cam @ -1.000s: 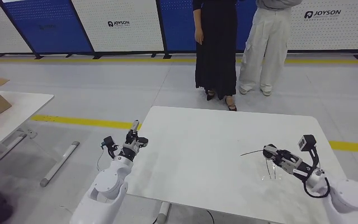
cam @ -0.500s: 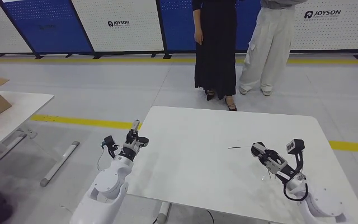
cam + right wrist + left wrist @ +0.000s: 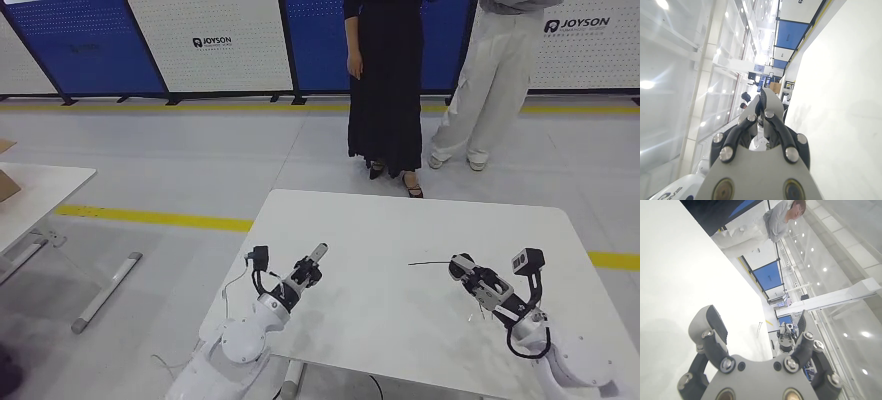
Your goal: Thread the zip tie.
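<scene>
A thin black zip tie [image 3: 430, 263] sticks out level over the white table [image 3: 400, 220], pointing toward the left arm. My right gripper [image 3: 460, 266] is shut on its end, at the table's right side. In the right wrist view the right gripper [image 3: 762, 95] has its fingers pressed together, and the tie is hidden there. My left gripper [image 3: 316, 250] stands open with nothing in it above the table's front left part, some way from the tie. The left wrist view shows the left gripper [image 3: 761, 321] with its fingers wide apart, facing the right arm far off.
Two spare black zip ties [image 3: 478, 311] lie flat on the table just in front of the right gripper; the spare zip ties [image 3: 758, 329] also lie ahead of the left gripper. A second white table [image 3: 30, 200] stands off to the far left across the floor.
The left arm swung from beyond the table's left edge to over its front left part. The right gripper carried the zip tie leftward a second ago and has held still since.
</scene>
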Tool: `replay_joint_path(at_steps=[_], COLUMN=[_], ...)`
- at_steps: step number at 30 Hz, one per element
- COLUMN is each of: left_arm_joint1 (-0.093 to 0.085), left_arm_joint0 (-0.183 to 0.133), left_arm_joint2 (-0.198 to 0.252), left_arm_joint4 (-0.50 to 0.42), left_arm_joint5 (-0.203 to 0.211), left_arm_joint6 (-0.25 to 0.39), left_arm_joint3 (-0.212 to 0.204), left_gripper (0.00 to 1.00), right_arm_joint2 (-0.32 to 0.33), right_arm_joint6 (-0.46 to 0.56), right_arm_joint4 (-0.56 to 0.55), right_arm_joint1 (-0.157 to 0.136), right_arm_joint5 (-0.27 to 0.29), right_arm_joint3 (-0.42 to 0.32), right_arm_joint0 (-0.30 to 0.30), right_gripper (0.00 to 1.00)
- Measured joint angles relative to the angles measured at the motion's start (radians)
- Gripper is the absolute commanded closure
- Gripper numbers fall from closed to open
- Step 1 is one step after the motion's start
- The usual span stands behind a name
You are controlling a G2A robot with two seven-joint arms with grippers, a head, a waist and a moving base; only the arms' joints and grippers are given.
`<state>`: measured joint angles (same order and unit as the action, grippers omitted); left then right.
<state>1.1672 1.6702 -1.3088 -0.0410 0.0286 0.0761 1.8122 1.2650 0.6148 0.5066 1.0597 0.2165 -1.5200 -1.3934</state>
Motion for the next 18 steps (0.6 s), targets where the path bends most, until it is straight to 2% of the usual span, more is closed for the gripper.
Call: replay_joint_path(at_steps=[5, 7, 11, 15, 18], left_arm_joint1=[0.000, 0.000, -0.002, -0.003, 0.000], left_arm_joint0=[0.000, -0.001, -0.014, -0.007, -0.013], left_arm_joint2=[-0.001, -0.003, -0.006, 0.038, 0.087], left_arm_joint4=[-0.003, -0.002, 0.039, 0.072, 0.094], left_arm_joint5=[0.000, -0.001, 0.019, 0.082, 0.096], left_arm_joint6=[-0.003, -0.005, 0.011, 0.090, 0.127], left_arm_joint3=[0.000, -0.003, -0.042, -0.021, -0.009], left_gripper=[0.00, 0.00, 0.00, 0.00, 0.00], right_arm_joint2=[0.001, -0.005, -0.066, -0.132, -0.156], right_arm_joint6=[-0.004, -0.046, -0.122, -0.195, -0.229], right_arm_joint4=[0.002, 0.000, -0.019, -0.068, -0.091], right_arm_joint1=[0.001, 0.006, 0.025, 0.046, 0.057], right_arm_joint5=[0.003, 0.024, 0.071, 0.115, 0.124], right_arm_joint3=[-0.001, -0.008, 0.001, 0.032, 0.044], right_arm_joint0=[-0.002, -0.011, -0.004, 0.027, 0.041], right_gripper=[1.00, 1.00, 1.00, 1.00, 1.00])
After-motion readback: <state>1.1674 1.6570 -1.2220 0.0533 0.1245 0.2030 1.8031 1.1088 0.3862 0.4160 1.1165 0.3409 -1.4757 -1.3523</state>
